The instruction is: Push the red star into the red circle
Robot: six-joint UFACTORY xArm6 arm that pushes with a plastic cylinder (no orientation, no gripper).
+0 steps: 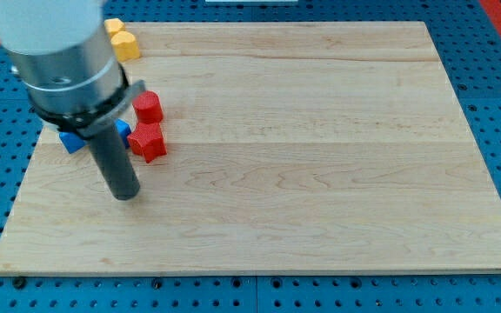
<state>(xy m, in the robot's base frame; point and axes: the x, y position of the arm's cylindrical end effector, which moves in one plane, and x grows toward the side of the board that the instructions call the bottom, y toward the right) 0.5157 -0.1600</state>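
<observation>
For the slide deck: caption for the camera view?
Tip sits just below-left of red star, with red circle directly above it.

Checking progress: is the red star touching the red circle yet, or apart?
Cannot tell: red star sits just below red circle, any gap too small to judge. My tip is below-left of both.

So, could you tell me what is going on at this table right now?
An arm is pushing blocks on a wooden board with a dark rod. My tip rests just below-left of the red star, seemingly not touching it. The red circle sits directly above the star, close by. Blue blocks and yellow blocks lie nearby.
</observation>
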